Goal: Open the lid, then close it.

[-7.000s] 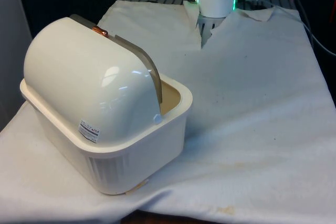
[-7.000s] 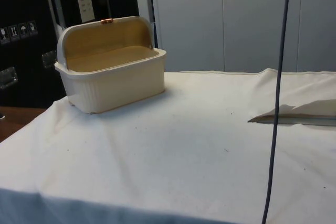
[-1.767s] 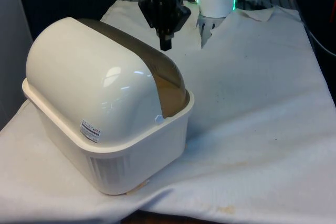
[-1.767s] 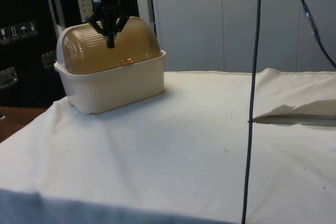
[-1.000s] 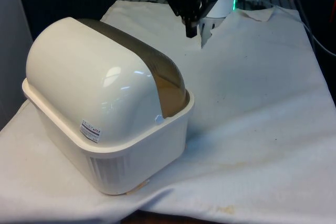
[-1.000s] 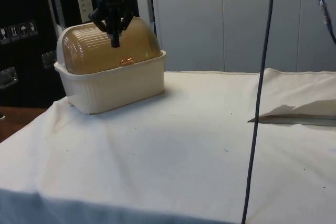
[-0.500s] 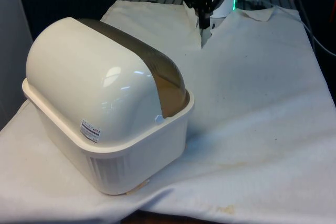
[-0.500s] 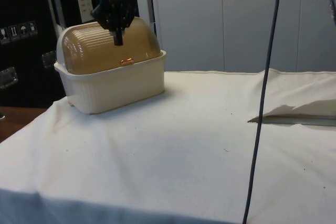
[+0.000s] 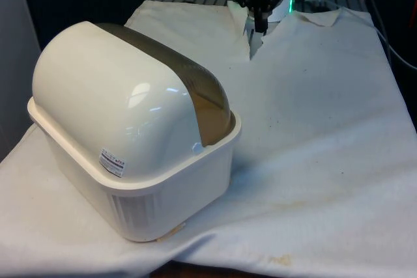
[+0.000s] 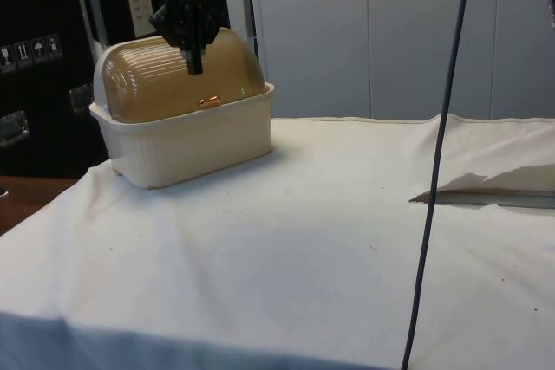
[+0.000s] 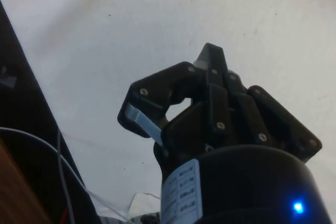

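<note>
A cream bread box [image 9: 163, 193] stands at the front view's left with its back to that camera. Its brownish roll lid [image 9: 192, 92] is down. In the side view the lid [image 10: 165, 84] covers the opening, and its copper handle [image 10: 206, 102] rests just above the box's front rim [image 10: 195, 119]. My black gripper [image 9: 260, 29] hangs in the air beyond the box, close to the arm's base and clear of the lid. From the side the gripper [image 10: 194, 67] shows in front of the lid's dome. In the wrist view the gripper [image 11: 211, 53] is shut on nothing, with white cloth beneath it.
White cloth [image 9: 313, 135] covers the table to the front view's right of the box. A fold with a slit [image 10: 486, 190] lies in the cloth near the robot's base. A dark cable [image 10: 440, 171] hangs down in the side view.
The lid, open seven seconds ago, is now down. Over the last second my gripper has drifted away from the box toward the arm's base, to the front view's right.
</note>
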You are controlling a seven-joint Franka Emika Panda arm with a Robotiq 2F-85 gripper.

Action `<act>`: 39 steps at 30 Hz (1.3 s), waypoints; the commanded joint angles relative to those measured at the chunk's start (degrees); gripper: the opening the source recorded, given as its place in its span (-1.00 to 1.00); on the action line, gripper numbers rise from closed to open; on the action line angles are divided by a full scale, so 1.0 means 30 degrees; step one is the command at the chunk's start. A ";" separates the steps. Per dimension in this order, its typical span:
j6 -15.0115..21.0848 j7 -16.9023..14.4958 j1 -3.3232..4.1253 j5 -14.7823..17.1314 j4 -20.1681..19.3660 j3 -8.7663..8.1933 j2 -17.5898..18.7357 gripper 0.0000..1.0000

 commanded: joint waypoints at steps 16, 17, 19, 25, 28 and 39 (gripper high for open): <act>-0.0153 -0.2311 0.0000 0.0000 0.0095 0.0115 -0.0057 -1.00; -0.0306 -0.2540 -0.0019 0.0057 0.0115 0.0191 -0.0076 -1.00; -0.0306 -0.2807 -0.0019 0.0057 0.0115 0.0210 -0.0076 -1.00; -0.0306 -0.3610 0.0000 0.0038 0.0115 0.0325 -0.0057 -1.00; -0.0306 -0.3992 0.0000 0.0019 0.0115 0.0382 -0.0057 -1.00; -0.0286 -0.5367 0.0019 -0.0038 0.0095 0.0592 -0.0057 -1.00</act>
